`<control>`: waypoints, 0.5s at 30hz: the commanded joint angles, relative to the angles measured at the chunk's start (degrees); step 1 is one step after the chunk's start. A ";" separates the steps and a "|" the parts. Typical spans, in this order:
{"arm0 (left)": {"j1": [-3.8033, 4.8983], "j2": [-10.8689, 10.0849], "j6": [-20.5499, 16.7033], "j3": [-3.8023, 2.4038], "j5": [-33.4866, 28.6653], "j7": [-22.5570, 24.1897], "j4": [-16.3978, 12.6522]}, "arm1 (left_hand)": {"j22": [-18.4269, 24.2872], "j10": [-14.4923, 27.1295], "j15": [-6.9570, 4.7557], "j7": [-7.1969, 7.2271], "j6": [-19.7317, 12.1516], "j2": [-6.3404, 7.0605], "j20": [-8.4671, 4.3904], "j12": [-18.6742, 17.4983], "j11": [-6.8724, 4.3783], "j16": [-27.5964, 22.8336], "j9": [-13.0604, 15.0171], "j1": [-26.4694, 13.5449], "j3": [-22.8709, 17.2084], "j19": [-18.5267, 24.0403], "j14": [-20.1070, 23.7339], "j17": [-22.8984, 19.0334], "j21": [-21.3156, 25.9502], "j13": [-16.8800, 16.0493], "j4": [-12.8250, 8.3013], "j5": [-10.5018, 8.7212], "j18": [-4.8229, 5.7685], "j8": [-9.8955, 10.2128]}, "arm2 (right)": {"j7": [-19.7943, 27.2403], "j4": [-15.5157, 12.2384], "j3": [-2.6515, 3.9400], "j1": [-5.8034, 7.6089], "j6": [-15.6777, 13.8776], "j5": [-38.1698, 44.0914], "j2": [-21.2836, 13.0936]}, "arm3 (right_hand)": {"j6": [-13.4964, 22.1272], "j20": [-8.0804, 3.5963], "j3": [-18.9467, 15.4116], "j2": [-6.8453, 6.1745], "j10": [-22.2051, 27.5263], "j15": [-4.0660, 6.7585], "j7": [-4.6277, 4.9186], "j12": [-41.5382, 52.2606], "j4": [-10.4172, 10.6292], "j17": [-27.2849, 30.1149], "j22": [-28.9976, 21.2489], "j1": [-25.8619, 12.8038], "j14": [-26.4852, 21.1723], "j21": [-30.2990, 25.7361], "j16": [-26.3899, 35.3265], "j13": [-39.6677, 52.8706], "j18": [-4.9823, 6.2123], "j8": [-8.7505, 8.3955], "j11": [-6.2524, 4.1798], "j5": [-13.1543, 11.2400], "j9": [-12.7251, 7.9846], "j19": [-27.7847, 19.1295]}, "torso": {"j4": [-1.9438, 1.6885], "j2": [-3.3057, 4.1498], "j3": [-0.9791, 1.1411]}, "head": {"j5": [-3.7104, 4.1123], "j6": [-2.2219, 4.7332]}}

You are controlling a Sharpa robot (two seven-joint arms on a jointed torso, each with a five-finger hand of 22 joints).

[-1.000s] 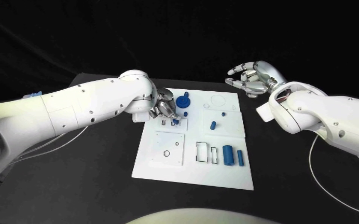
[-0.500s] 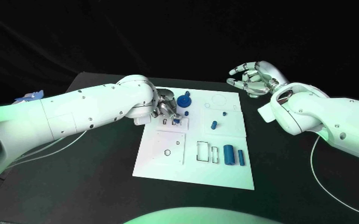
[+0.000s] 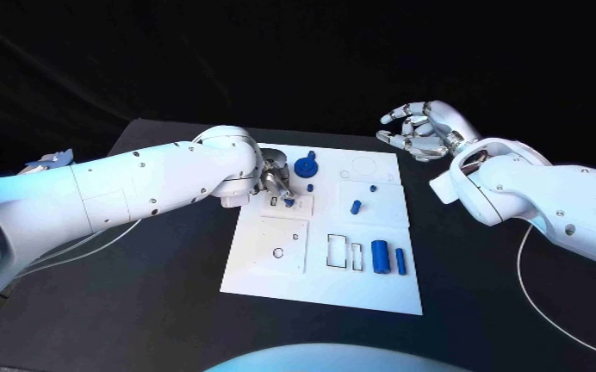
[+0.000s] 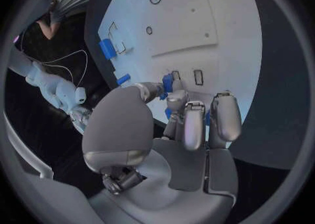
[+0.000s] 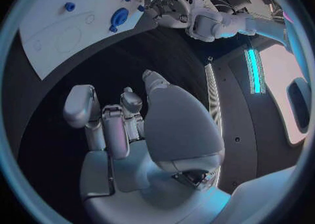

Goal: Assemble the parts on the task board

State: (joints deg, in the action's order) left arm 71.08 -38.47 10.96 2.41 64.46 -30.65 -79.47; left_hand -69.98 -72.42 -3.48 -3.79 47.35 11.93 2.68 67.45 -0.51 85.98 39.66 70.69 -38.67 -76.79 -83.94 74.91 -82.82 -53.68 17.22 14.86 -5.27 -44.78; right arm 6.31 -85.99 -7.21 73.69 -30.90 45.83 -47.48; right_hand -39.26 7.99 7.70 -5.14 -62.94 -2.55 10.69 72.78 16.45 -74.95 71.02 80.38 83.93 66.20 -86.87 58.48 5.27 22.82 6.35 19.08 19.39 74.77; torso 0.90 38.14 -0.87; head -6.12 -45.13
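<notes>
Fingers point(image 4: 168, 84) pinching small blue part point(image 4: 168, 81), task board point(image 3: 373, 277)

Glossy white arms with dark screws, thin white cables, silver robot hand point(image 3: 276, 176).

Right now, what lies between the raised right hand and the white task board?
In the head view, only bare black table lies between the right hand and the white task board.
</notes>
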 commanded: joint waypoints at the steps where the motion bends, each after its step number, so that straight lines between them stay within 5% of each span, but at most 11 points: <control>1: -0.06 0.16 1.10 -0.02 1.22 -1.11 0.02 | -0.14 -0.55 -0.45 0.00 0.56 0.20 -0.09 0.41 -0.08 0.25 0.16 -0.60 -12.54 -0.29 -4.00 6.62 -0.30 -0.12 -12.27 0.53 0.97 -0.37 | 0.81 -0.10 0.01 -0.04 -0.32 1.52 0.00 | 0.26 0.01 0.29 -0.18 0.34 0.51 0.55 -0.30 -0.02 -3.13 -0.05 -0.20 2.83 -0.21 0.33 -0.05 0.78 0.24 0.02 0.38 -0.09 -0.55 | -0.03 0.02 -0.01 | 0.03 -0.06; 15: -0.15 0.28 1.73 0.00 1.57 -1.25 0.20 | -0.12 -0.72 -0.49 0.04 0.65 0.27 -0.12 0.54 -0.12 0.25 0.22 -0.79 -12.70 -0.29 -4.01 6.61 -0.30 -0.33 -12.37 0.76 0.97 -0.40 | 0.80 0.05 0.01 -0.18 -0.16 1.55 0.12 | 0.26 0.01 0.33 -0.19 0.31 0.51 0.54 -0.32 0.00 -3.13 -0.07 -0.24 2.82 -0.26 0.35 -0.05 0.79 0.26 0.02 0.38 -0.11 -0.57 | -0.12 0.05 -0.05 | -0.06 -0.21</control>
State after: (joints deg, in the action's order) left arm 70.94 -38.32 11.60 2.41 65.53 -31.55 -79.28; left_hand -70.12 -72.62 -3.47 -3.61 47.55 12.26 2.68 67.68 -0.71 85.98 39.77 70.36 -38.75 -76.79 -83.94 74.91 -82.82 -53.98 17.15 15.49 -5.27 -45.01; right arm 6.51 -85.91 -7.20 73.55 -31.08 46.60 -47.42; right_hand -39.26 8.00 7.70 -5.14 -62.94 -2.55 10.69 72.78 16.45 -74.94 71.02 80.38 83.93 66.20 -86.87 58.48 5.27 22.82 6.36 19.08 19.33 74.77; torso 0.84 38.18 -0.91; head -6.12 -45.36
